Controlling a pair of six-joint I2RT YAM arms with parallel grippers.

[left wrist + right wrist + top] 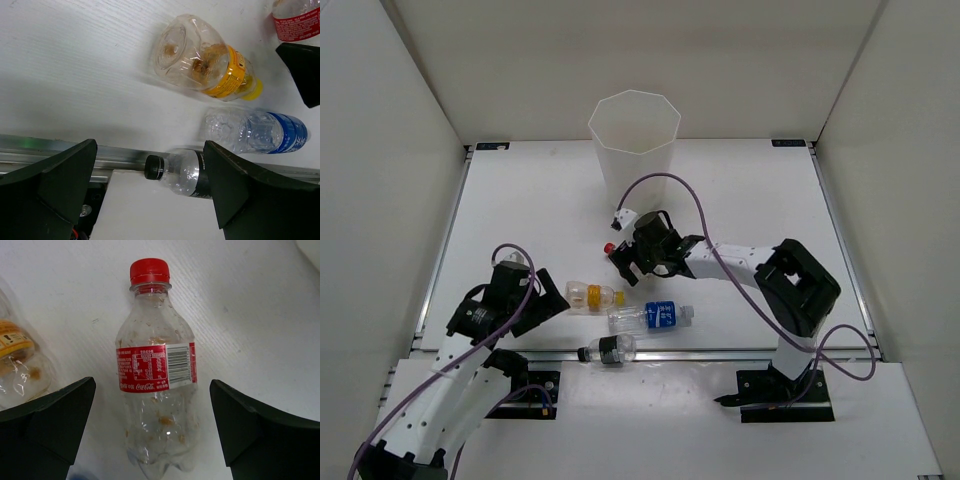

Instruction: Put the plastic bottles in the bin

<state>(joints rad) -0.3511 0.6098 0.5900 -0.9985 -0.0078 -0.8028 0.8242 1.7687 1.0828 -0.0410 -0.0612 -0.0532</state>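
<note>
The white faceted bin point(633, 135) stands at the back centre. The red-label bottle point(155, 375) lies on the table, red cap point(609, 247) pointing away, between the jaws of my open right gripper point(152, 387), which touches nothing. The yellow-cap bottle point(592, 295), the blue-label bottle point(652, 317) and the black-band bottle point(608, 350) lie in front of it. My left gripper point(550, 300) is open and empty, left of the yellow-cap bottle. In the left wrist view the black-band bottle point(182, 172) shows between its fingers. No green bottle is in view.
A metal rail point(720, 352) runs along the table's near edge; the black-band bottle lies on it. White walls enclose the table point(520, 200) at left, right and back. The bin's edge shows in the right wrist view point(311, 246).
</note>
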